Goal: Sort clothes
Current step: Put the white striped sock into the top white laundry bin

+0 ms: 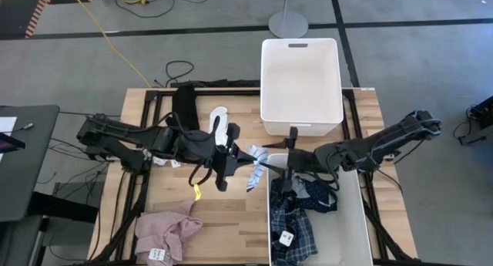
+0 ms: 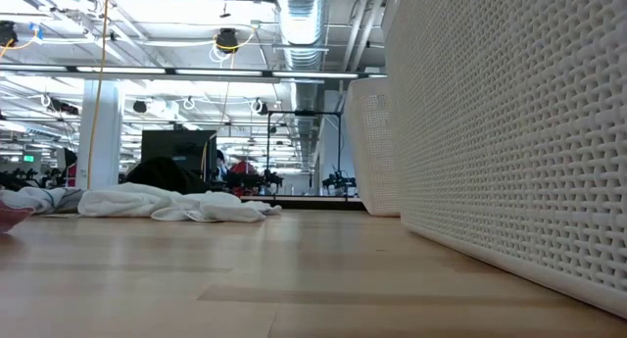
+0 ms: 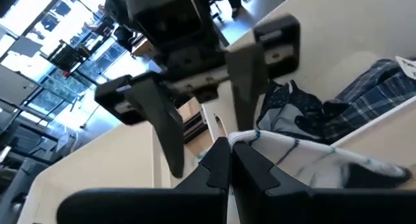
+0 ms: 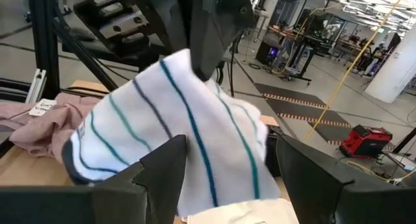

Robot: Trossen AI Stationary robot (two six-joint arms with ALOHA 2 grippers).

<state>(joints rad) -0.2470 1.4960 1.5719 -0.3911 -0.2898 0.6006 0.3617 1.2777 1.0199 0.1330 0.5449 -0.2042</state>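
My left gripper (image 1: pixel 248 153) is shut on a white sock with teal and dark stripes (image 1: pixel 256 173), held in the air beside the near white bin (image 1: pixel 356 220). My right gripper (image 4: pixel 224 178) is open, its fingers on either side of the sock (image 4: pixel 188 133); I cannot tell whether they touch it. The blue plaid shirt (image 1: pixel 291 229) and the navy dotted piece (image 1: pixel 317 195) lie in the near bin. The pink piece (image 1: pixel 166 231), a white sock (image 1: pixel 218 119) and the black piece (image 1: pixel 185 104) lie on the table. My left gripper pinches the striped sock's upper edge (image 3: pixel 252 138) between its two shut fingertips. In the right wrist view its fingers (image 4: pixel 207 36) come at the sock's top from above. The sock hangs below them, spread wide and lifted clear of the table.
An empty white bin (image 1: pixel 300 81) stands at the far side of the table, its end next to the near bin. The low view shows the white socks (image 2: pixel 176 203) on the wood and the near bin's perforated wall (image 2: pixel 509 132) close on the right.
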